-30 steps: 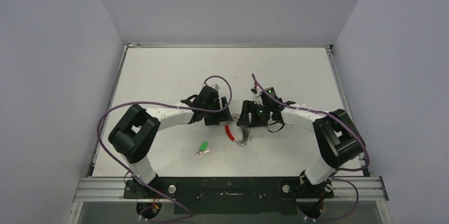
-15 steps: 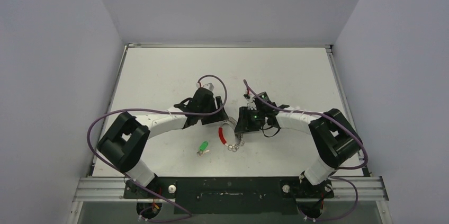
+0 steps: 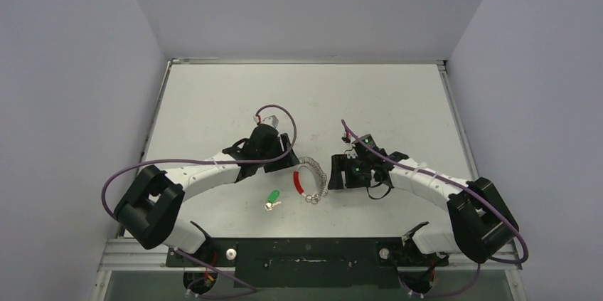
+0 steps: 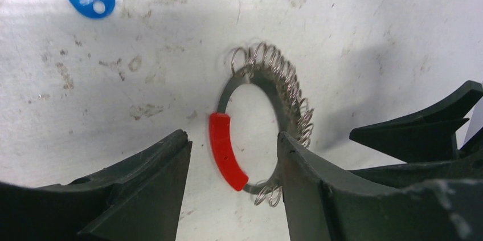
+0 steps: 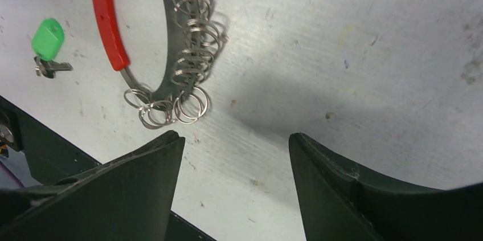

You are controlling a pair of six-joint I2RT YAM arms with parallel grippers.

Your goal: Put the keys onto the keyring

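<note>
Silvery keyring flat between left pincer, right pincer.

The overhead view is bright and evenly lit, soft rather than harsh; the white table reads pale grey-white, the walls carry a faint lilac cast, and the shadows beneath the arms are weak and diffuse. In the left wrist view the light is flat; a broad soft shadow lies on the table to the right of the keyring, whose red sleeve is sharp and saturated; the dark fingers along the bottom edge are soft and nearly featureless. In the right wrist view a grey shadow spreads above the fingers; the wire coils glint slightly; scuffs on the surface stay crisp.
</note>
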